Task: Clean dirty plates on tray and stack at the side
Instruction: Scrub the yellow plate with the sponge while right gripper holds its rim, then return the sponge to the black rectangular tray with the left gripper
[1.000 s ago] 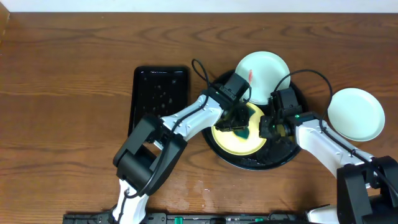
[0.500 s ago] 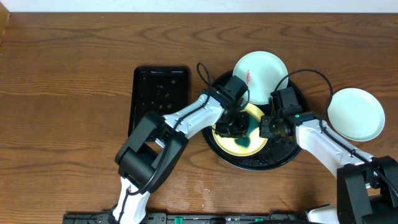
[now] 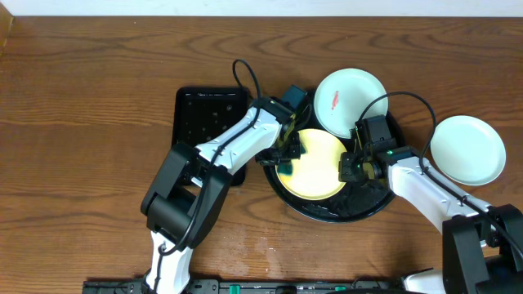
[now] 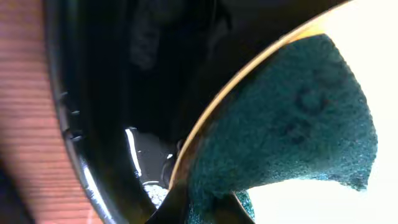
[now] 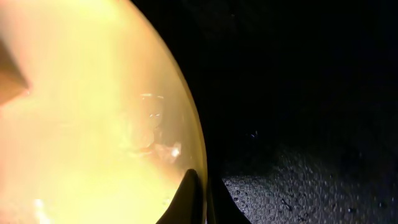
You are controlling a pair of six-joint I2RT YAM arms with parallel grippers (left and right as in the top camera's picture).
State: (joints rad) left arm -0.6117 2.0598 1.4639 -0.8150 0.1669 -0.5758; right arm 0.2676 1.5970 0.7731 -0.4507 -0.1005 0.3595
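A pale yellow plate (image 3: 317,167) lies in the round black tray (image 3: 359,209). My left gripper (image 3: 286,155) is shut on a dark green sponge (image 4: 292,118) and presses it on the plate's left rim (image 4: 205,124); its fingers show in the left wrist view (image 4: 202,208). My right gripper (image 3: 351,169) is shut on the plate's right rim, shown close in the right wrist view (image 5: 198,199) with the plate (image 5: 81,112) to its left. A mint-white plate with a red smear (image 3: 350,91) rests on the tray's back rim. Another mint-white plate (image 3: 467,149) lies on the tabletop at the right.
A smaller rectangular black tray (image 3: 211,122) sits left of the round tray, under my left arm. Wet drops mark the wood (image 3: 261,241) in front of the tray. Bare wood-grain table (image 3: 90,163) extends to the left and front.
My left gripper has dragged the sponge from the yellow plate's middle to its left rim, baring the plate's centre. The right gripper has kept its hold on the right rim.
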